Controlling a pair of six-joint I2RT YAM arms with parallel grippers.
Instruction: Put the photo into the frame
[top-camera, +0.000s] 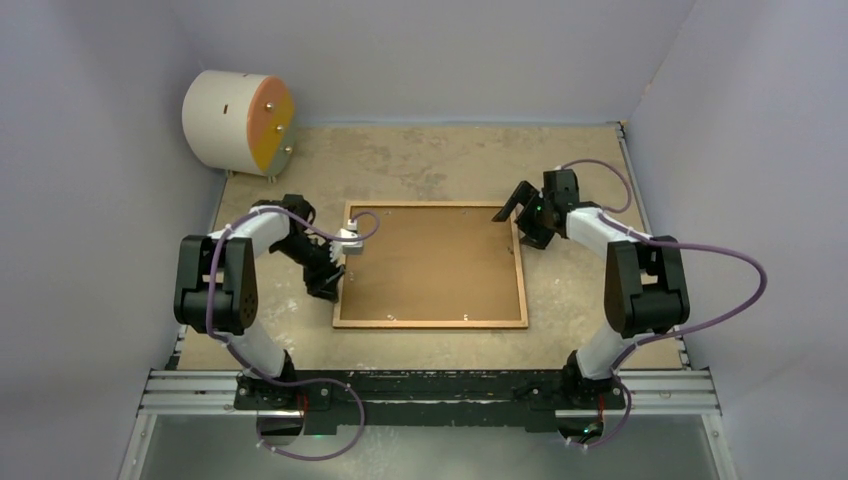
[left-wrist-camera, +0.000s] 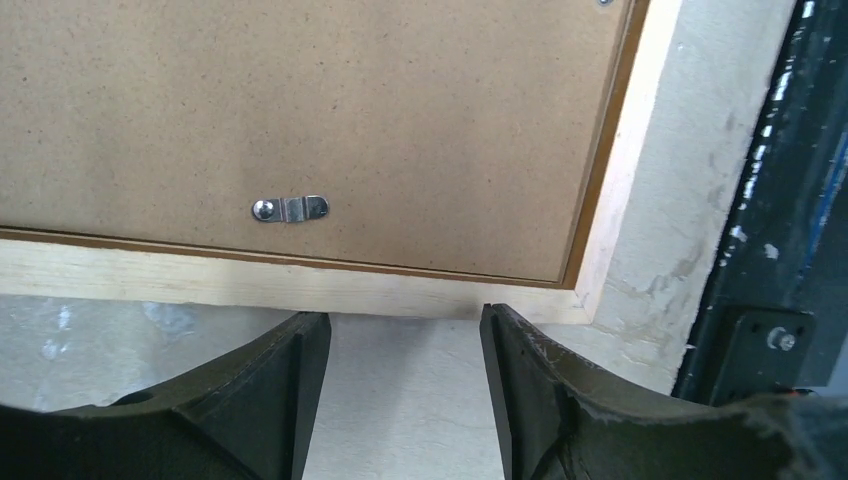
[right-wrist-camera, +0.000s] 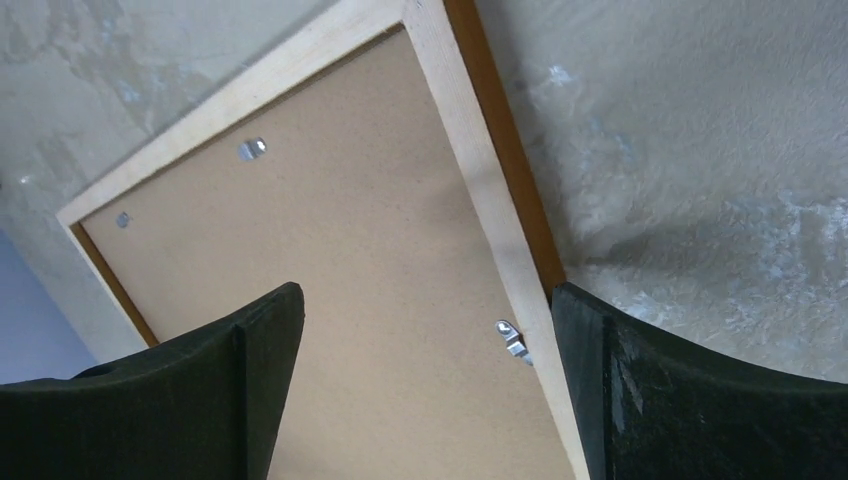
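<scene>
The frame (top-camera: 430, 322) lies face down, brown backing board (top-camera: 430, 260) inside (metal clips (left-wrist-camera: 289, 209) showing); left gripper (left-wrist-camera: 400, 330) and right gripper (right-wrist-camera: 425, 295) gape, empty.

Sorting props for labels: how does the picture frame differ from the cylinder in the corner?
The frame lies flat, back up, centrally; the cylinder lies on its side, far left. The frame is thin and rectangular, the cylinder bulky and round. Both show some orange.
</scene>
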